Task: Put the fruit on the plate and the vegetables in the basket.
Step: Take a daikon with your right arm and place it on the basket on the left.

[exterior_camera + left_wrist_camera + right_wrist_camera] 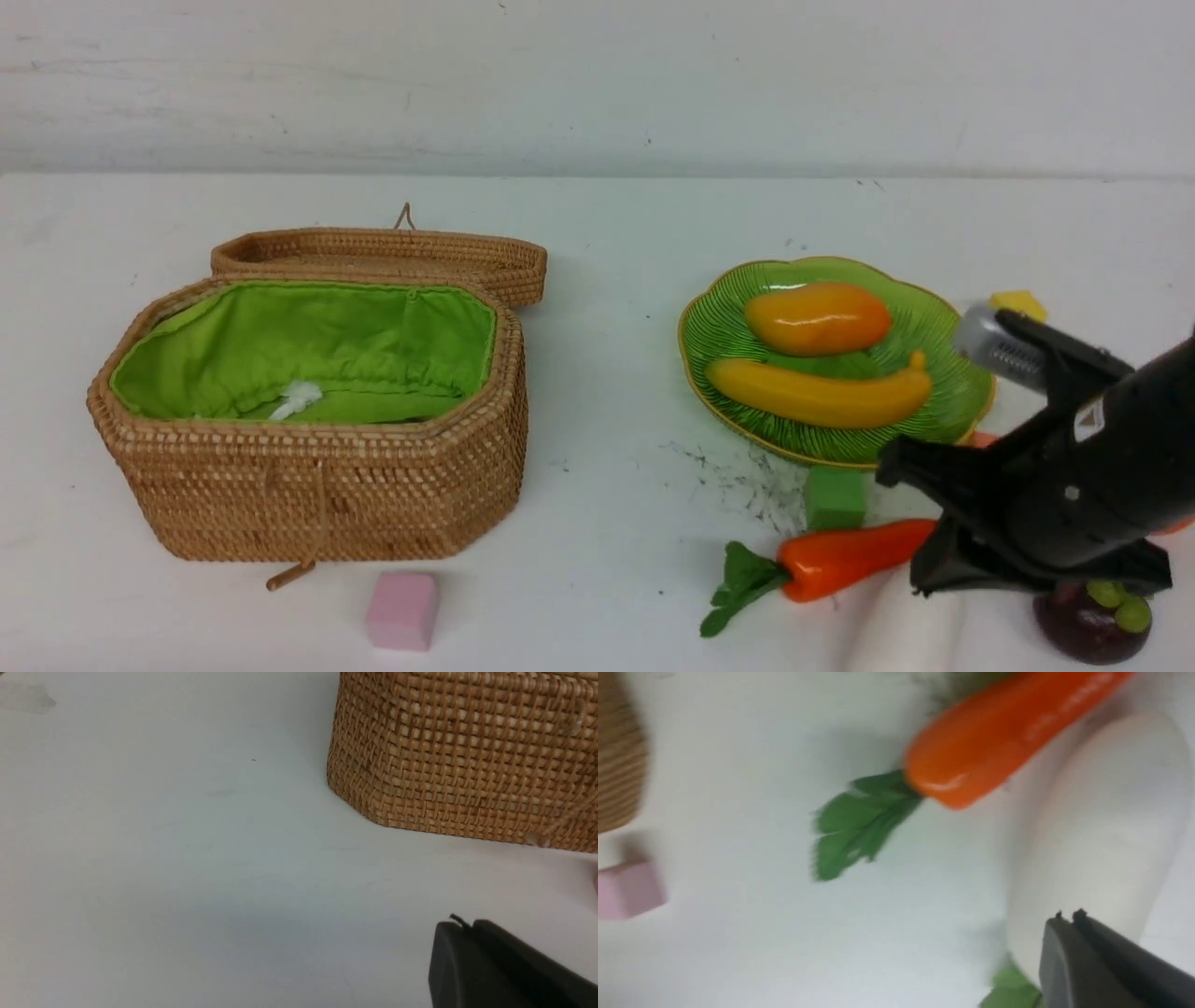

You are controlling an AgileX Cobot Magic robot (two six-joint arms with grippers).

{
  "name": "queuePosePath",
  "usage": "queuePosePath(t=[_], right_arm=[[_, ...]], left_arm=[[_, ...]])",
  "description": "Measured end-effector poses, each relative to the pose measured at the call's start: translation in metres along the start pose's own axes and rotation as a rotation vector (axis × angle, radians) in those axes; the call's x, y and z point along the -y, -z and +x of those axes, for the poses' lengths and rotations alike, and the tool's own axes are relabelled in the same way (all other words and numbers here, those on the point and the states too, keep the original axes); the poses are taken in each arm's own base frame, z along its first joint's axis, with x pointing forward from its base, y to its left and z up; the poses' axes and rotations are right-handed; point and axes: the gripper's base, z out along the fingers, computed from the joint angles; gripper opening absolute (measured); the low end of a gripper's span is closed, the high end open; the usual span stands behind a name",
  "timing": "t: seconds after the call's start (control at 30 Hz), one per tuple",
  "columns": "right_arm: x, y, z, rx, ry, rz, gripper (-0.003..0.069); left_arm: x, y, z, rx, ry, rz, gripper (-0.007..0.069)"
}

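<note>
The green plate (724, 327) holds a mango (818, 318) and a banana (822, 396). The open basket (317, 485) with green lining stands at the left; its wicker wall (467, 751) fills part of the left wrist view. A carrot (854, 557) (999, 732) and a white radish (901, 635) (1106, 812) lie at the front right, and a purple mangosteen (1088, 625) sits beside them. My right gripper (1069, 915) is shut and empty just over the radish. My left gripper (455, 924) is shut and empty over bare table near the basket.
A green cube (834, 497) lies between the plate and the carrot. A pink cube (401, 611) (626, 889) sits in front of the basket, and a yellow cube (1018, 303) to the right of the plate. The basket lid (383, 252) lies open at the back. An orange sliver (982, 439) shows behind the right arm.
</note>
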Motion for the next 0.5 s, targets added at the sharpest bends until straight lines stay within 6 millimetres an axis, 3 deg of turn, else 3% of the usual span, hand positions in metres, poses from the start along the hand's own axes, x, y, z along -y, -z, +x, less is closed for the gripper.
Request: queuePosePath(t=[0.23,0.4,0.5], right_arm=[[-0.0049,0.0142,-0.0013,-0.037,0.085,0.035,0.0023],[0.0002,0.0145,-0.0031,-0.024,0.199,0.091,0.0097],[0.0006,0.0138,-0.0031,-0.023,0.251,0.091,0.0182]], left_arm=[[0.0,0.0,0.0,0.0,0.0,0.0,0.002],[0.0,0.0,0.0,0.0,0.0,0.0,0.002],[0.0,0.0,0.0,0.0,0.0,0.0,0.002]])
